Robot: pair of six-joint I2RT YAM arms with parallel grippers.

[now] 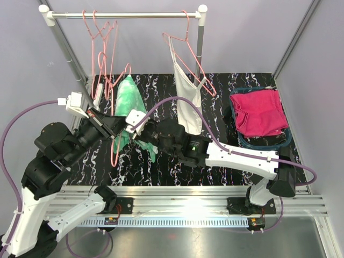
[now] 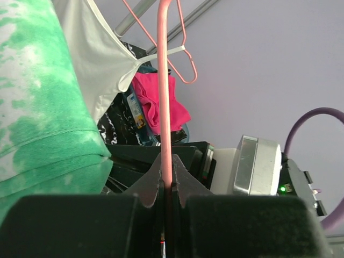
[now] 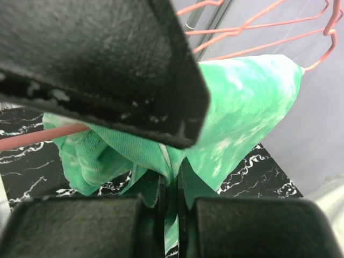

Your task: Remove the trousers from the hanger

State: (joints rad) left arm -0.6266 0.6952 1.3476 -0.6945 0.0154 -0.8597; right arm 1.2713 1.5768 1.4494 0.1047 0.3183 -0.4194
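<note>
The green tie-dye trousers [image 1: 128,97] hang folded over a pink wire hanger [image 1: 113,151], held high over the marbled table. My left gripper [image 1: 112,129] is shut on the hanger's wire, which runs up between its jaws in the left wrist view [image 2: 166,134], with the trousers [image 2: 43,118] beside it. My right gripper [image 1: 141,138] is shut on the trousers' fabric [image 3: 236,118], pinched between the jaws in the right wrist view. The hanger's bar [image 3: 37,137] shows at the left there.
A rail [image 1: 123,15] at the back holds several empty pink hangers [image 1: 102,48] and a white top on a hanger [image 1: 188,99]. A blue basket [image 1: 285,137] with pink cloth [image 1: 259,112] stands at the right. The rail's posts rise at back left and centre.
</note>
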